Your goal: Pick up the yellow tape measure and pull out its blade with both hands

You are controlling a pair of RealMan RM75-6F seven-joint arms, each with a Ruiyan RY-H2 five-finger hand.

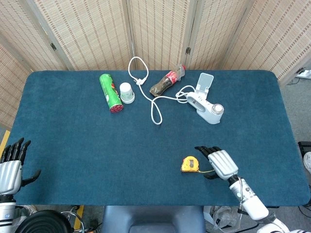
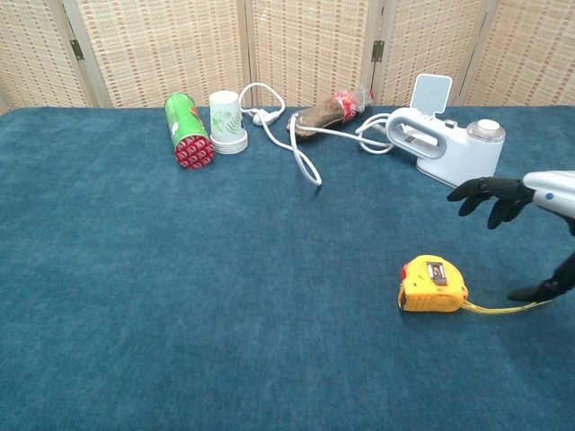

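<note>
The yellow tape measure (image 1: pixel 190 164) (image 2: pixel 432 285) lies on the blue table near its front edge, with a short yellow wrist strap sticking out to its right. My right hand (image 1: pixel 219 161) (image 2: pixel 517 202) hovers just right of it, above the strap, open with fingers spread and holding nothing. Its thumb reaches down beside the strap's end. My left hand (image 1: pixel 10 167) stays off the table's front left corner, open and empty; the chest view does not show it.
At the back of the table (image 1: pixel 73 145) lie a green can (image 1: pixel 110 92), a white cup (image 1: pixel 127 92), a white cable (image 1: pixel 146 90), a cola bottle (image 1: pixel 166 81) and a white appliance (image 1: pixel 207 107) (image 2: pixel 449 144).
</note>
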